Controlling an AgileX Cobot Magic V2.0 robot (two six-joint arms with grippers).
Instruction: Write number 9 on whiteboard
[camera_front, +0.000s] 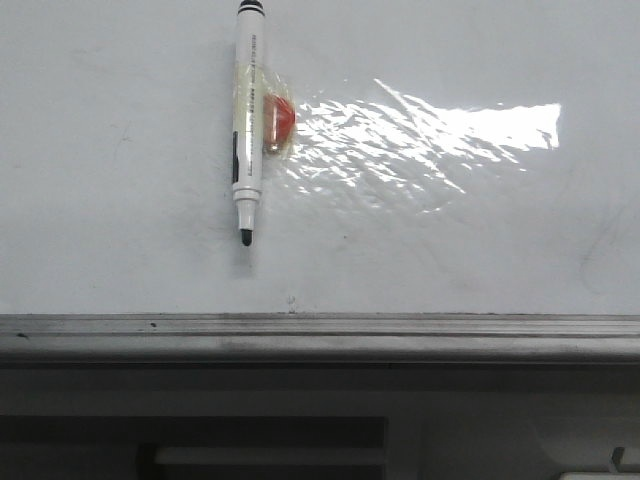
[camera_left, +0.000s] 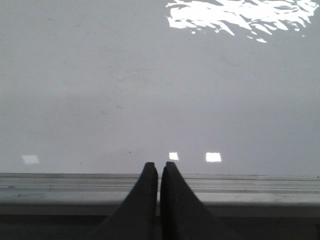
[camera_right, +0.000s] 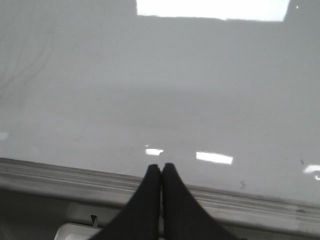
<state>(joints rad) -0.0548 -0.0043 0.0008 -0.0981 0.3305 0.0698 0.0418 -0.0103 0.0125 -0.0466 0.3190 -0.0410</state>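
The print along the marker (camera_front: 248, 120) is too small to read

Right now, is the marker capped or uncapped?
Uncapped: the marker lies on the whiteboard with its dark tip bare, pointing toward the rail.

Left tool (camera_left: 159, 172), right tool (camera_right: 161, 172) closed
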